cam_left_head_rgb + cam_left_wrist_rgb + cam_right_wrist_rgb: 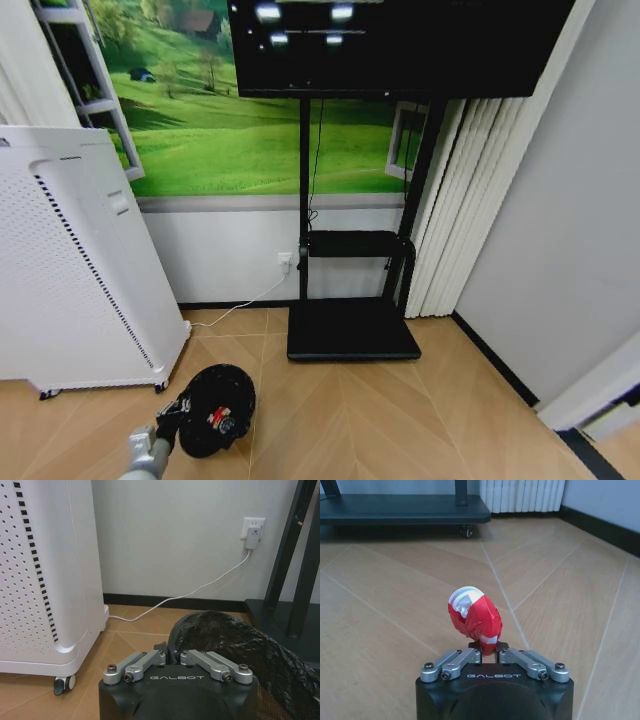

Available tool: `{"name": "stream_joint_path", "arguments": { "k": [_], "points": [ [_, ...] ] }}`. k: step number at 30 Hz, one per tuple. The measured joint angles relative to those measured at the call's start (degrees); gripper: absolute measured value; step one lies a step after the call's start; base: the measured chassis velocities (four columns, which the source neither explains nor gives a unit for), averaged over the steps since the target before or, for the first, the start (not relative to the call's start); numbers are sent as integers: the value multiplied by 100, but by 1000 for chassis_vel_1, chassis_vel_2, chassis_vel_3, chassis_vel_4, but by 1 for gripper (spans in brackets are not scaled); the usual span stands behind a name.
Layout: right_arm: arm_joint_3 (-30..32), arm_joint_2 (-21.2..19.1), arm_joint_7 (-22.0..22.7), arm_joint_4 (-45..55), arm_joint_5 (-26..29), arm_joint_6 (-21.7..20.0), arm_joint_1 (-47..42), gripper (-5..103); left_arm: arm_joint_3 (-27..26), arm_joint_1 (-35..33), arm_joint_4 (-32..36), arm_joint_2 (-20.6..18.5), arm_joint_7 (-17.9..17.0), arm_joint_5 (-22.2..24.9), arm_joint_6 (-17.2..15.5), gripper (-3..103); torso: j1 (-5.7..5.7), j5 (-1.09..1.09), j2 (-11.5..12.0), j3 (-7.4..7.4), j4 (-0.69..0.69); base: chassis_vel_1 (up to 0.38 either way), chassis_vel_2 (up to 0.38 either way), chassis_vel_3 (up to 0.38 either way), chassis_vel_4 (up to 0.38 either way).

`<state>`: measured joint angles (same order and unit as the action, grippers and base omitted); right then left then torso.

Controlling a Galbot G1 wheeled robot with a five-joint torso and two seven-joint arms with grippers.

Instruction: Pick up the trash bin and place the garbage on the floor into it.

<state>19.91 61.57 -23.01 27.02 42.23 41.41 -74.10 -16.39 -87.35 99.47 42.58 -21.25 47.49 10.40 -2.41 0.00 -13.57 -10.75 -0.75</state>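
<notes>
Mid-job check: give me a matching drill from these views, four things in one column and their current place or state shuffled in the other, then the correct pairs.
Things:
1. trash bin
2. red-and-white piece
3. white appliance
4. white plug

Places or states:
A. pinched in the right gripper, clear of the wooden floor
B. seated in the wall socket, its cord running down to the floor
C. rim gripped by the left gripper, black bag lining it
D. standing on castors at the robot's left, beside the bin

Pairs: 1-C, 2-A, 3-D, 4-B
</notes>
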Motion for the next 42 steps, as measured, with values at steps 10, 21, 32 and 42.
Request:
{"name": "stream_joint_path", "arguments": {
  "k": [10,21,32,42],
  "points": [
    [-142,-583,375,1469,-212,305,-518,12,70,75,184,-259,-67,38,-126,7,0,-1,0,0,-1,0,0,0,0],
    [-320,-1186,803,3140,-745,411,-653,12,207,66,529,-469,-183,62,-252,7,0,0,0,0,-1,0,0,0,0],
    [-979,-1750,1465,5158,-966,0,-370,12,215,5,831,-694,-278,156,-334,7,0,-1,0,0,-2,0,0,0,0],
    [-2667,-2248,2208,6533,-1085,-413,791,12,155,34,918,-813,-304,249,-364,7,0,-1,0,0,-1,0,0,0,0]
  ]
}}
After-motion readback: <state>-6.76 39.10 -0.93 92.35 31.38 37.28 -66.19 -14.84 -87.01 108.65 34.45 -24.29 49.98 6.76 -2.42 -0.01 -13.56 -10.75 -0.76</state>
